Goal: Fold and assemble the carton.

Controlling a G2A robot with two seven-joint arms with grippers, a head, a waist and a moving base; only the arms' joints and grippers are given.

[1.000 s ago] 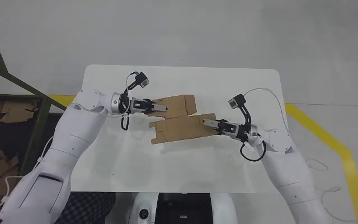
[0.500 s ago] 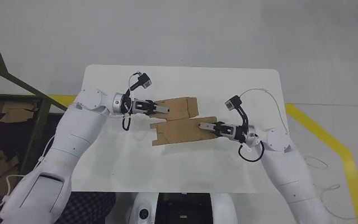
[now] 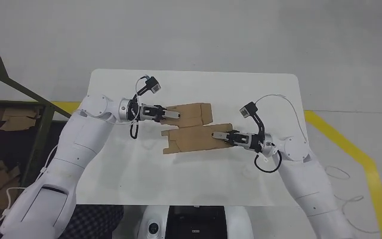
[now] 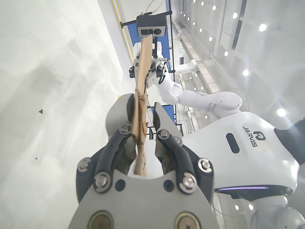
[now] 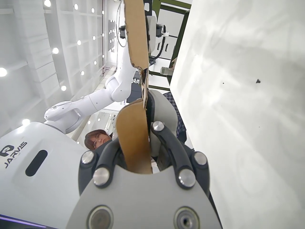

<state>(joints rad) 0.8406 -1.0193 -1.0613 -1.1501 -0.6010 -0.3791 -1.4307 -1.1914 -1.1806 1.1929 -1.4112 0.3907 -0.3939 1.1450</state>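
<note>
Left arm: stretched low over the table (image 3: 250,89) from its left edge, forearm near level, wrist aimed at centre. left gripper (image 3: 173,113) at the left end of the carton (image 3: 194,128), board edge seated in its mouth. Loose there, not clamped.

Right arm: in from the right edge, elbow bent back toward the body, wrist aimed at centre, facing the other arm. right gripper (image 3: 218,136) pinched tight on a flap at the carton's right end. Right wrist view: board pressed flat against one finger (image 5: 162,113).

Carton: flattened brown board, mid-table, spanning the gap between both grippers. Two stepped panels, farther one toward the left gripper, nearer one toward the right. Wrist views: seen edge-on, held clear of the tabletop and roughly parallel to it.

Around: left wrist camera (image 3: 153,85) and right wrist camera (image 3: 248,110) standing up above the grippers. Thin cable (image 3: 278,95) looping from the right one over the table's right part. A few dark specks on the tabletop. Off-table: cardboard scraps (image 3: 15,116) on the floor past the left edge, yellow floor line (image 3: 340,140) on the right.

In the way: the carton itself, partly covering the opposite gripper in each wrist view.
</note>
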